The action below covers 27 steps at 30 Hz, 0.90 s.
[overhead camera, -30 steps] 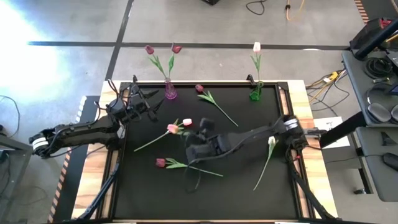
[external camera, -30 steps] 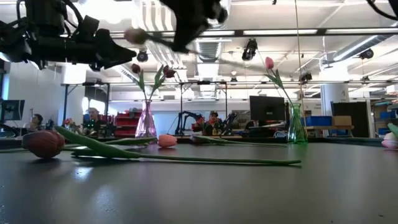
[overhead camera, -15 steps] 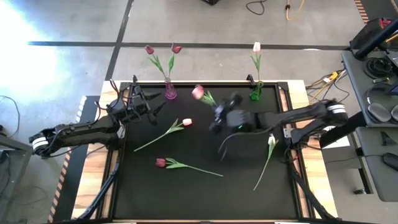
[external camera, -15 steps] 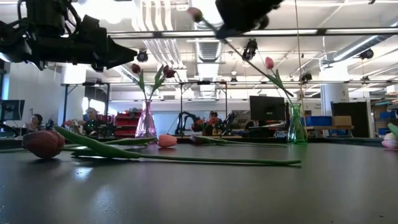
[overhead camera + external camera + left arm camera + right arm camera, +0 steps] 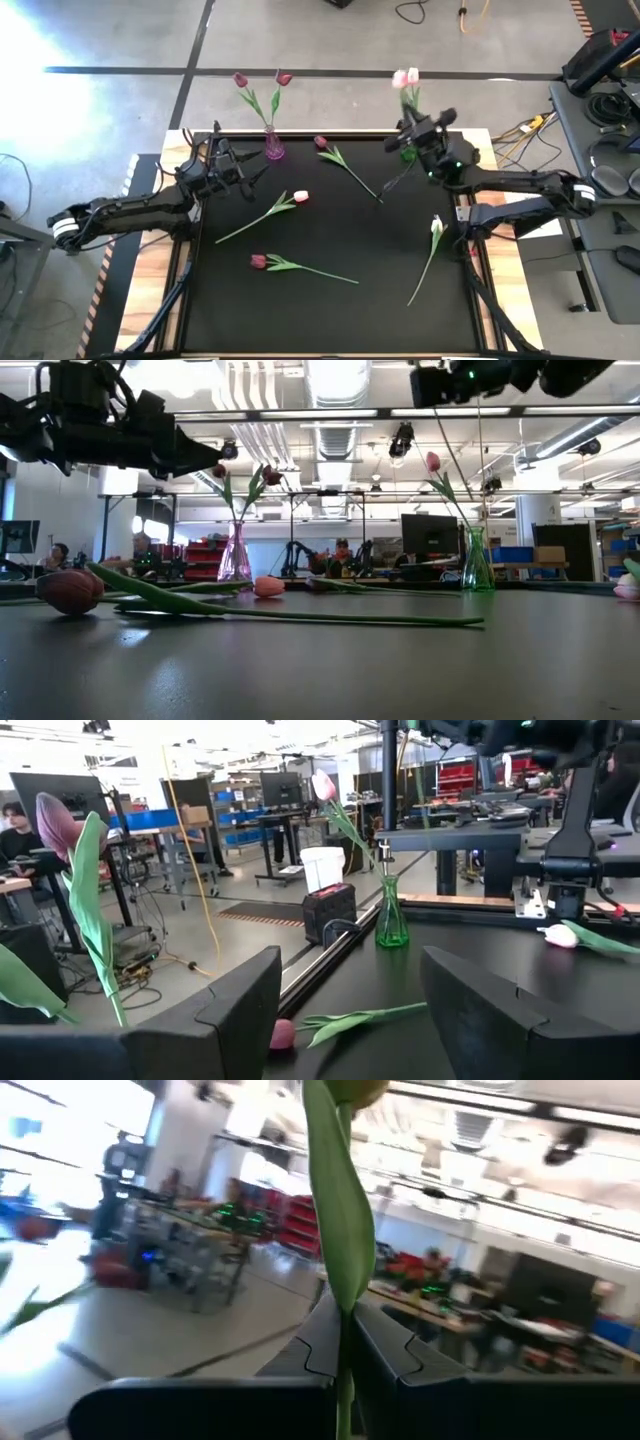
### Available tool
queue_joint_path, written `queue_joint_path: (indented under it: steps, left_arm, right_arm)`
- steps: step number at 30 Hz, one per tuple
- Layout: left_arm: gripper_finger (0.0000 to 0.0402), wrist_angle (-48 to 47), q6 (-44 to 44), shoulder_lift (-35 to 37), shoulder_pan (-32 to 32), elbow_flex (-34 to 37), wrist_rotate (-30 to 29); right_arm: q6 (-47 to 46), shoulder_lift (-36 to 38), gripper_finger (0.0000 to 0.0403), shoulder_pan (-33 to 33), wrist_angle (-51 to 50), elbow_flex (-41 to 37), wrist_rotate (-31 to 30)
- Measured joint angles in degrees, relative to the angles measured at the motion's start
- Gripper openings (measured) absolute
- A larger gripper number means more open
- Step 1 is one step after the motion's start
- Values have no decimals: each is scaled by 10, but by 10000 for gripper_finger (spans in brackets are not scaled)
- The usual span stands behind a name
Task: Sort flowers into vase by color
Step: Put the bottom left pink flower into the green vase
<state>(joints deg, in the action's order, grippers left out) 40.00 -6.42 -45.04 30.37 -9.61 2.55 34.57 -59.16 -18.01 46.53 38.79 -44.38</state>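
My right gripper (image 5: 410,136) is shut on a pink-headed tulip (image 5: 399,78), high above the table's far right, next to the green vase (image 5: 411,152). That vase holds one pale tulip (image 5: 413,74). The purple vase (image 5: 273,149) holds two maroon tulips (image 5: 240,79). Lying flat on the black mat are a maroon tulip (image 5: 320,142), a pink one (image 5: 300,197), another maroon one (image 5: 258,261) and a white one (image 5: 436,227). My left gripper (image 5: 238,172) is open and empty above the mat's far left, near the purple vase. My right gripper pinches the tulip's green stem (image 5: 345,1342) between its two fingers, just below a long leaf (image 5: 340,1230). The fingers lie about level and across the stem. The tulip stands nearly upright, lifted clear, with its head above the fingers and its stem end hanging below (image 5: 392,180).
Both vases stand on the mat's far edge. Wooden table borders (image 5: 500,250) flank the mat. Equipment and cables lie on a bench at the right (image 5: 610,120). People and workbenches show in the room beyond the table (image 5: 340,555).
My right gripper has carried the pink tulip from above the middle of the mat toward the far right, up beside the green vase. The tulip has turned from lying slanted to nearly upright, its head now beside the pale tulip in the vase.
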Motion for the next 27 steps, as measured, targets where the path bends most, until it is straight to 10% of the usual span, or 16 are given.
queue_joint_path:
  steps: [27]
  left_arm:
    - [223,10,-37,-27,1,-25,-66]
  right_arm:
    - [-52,-73,9,-233,168,-70,134]
